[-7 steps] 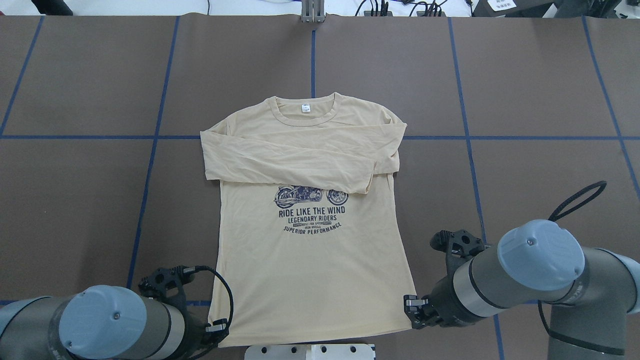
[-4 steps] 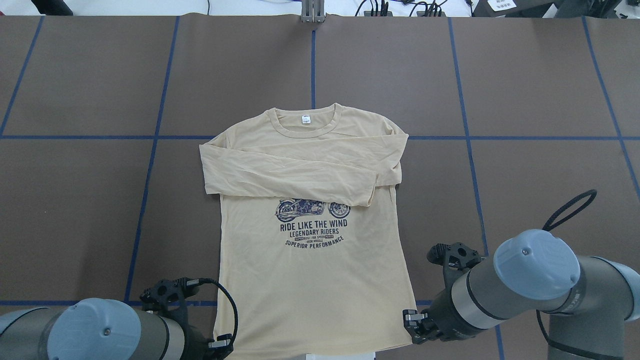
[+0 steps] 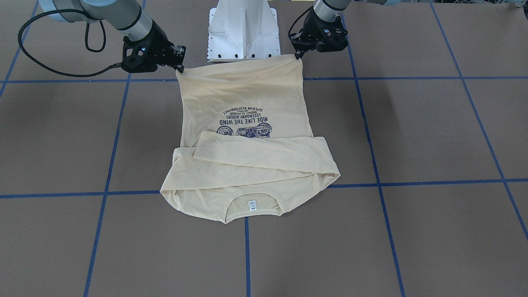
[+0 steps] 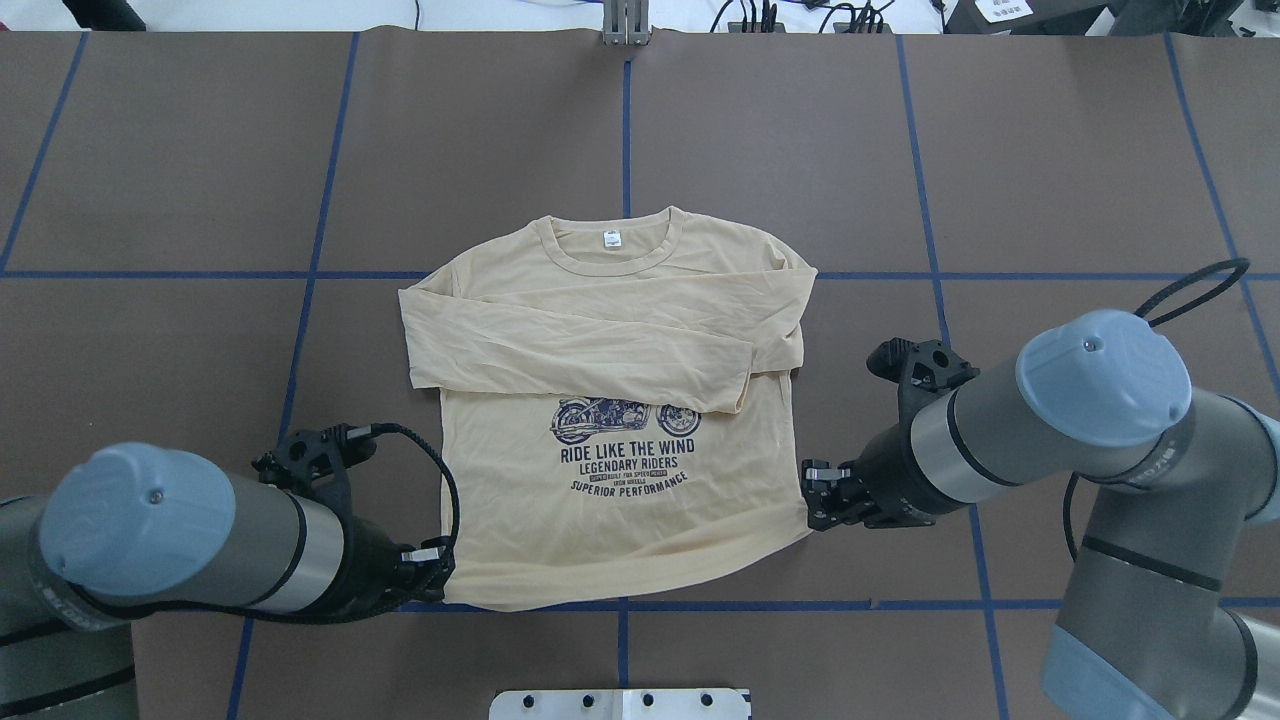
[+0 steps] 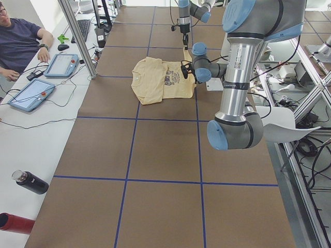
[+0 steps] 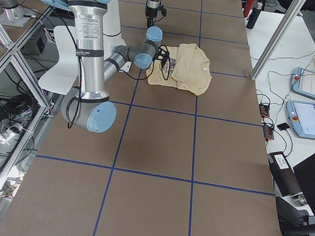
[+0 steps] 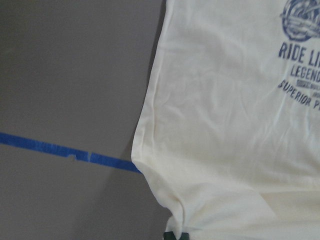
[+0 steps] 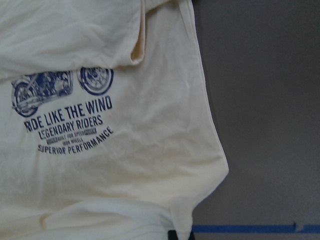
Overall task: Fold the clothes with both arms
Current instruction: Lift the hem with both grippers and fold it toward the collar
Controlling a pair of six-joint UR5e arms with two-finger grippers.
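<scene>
The cream-yellow long-sleeved shirt lies print-up in the middle of the table, with both sleeves folded across the chest above the navy motorcycle print. The collar and its white label point away from me. My left gripper is shut on the hem's left corner and holds it off the table. My right gripper is shut on the hem's right corner, also raised. In the front-facing view the hem hangs between the left gripper and the right gripper. Each wrist view shows pinched fabric at its bottom edge.
The white pedestal base stands just behind the hem. Blue tape lines cross the brown table top. At the far side, a person sits by two tablets, and a dark bottle lies on the white strip.
Both grippers have risen and moved forward, away from the base, carrying the hem corners with them. The hem has come up off the near table edge; the collar end stays put.
</scene>
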